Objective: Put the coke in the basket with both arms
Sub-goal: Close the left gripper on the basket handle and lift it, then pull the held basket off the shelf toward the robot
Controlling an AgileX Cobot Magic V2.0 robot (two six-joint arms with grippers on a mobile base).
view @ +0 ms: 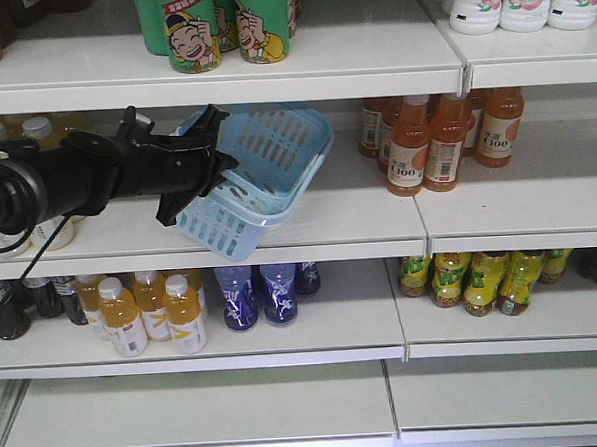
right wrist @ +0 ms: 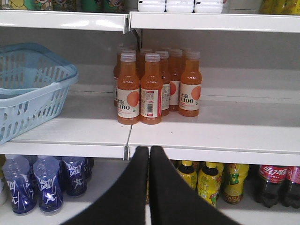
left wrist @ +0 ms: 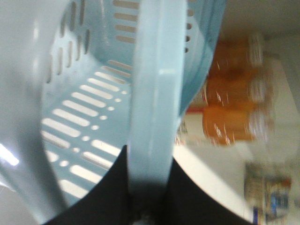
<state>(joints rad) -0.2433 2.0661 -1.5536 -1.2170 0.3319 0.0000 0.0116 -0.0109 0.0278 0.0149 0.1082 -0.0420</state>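
Right wrist: right claw (right wrist: pixel 149 150) pinched, empty; "C100" bottles (right wrist: pixel 140 91). Left claw (view: pixel 216 148) grips basket (view: pixel 284 134).

A stretch of middle shelf (right wrist: pixel 93 126) lies free between the tilted basket (right wrist: pixel 33 98) and the orange juice bottles (right wrist: pixel 152 86); one level down, yellow-green bottles (right wrist: pixel 206 180) stand just beside the coke (right wrist: pixel 269 183), with that shelf close overhead.

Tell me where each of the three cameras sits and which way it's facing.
Front view: set back, faces the shelves square-on; left arm reaches in to the basket.
Left wrist: on the left gripper, looking along its jaws clamping the basket handle.
Right wrist: behind the right gripper's shut jaws, facing the orange bottles.
Shared: all three show basket and orange bottles.
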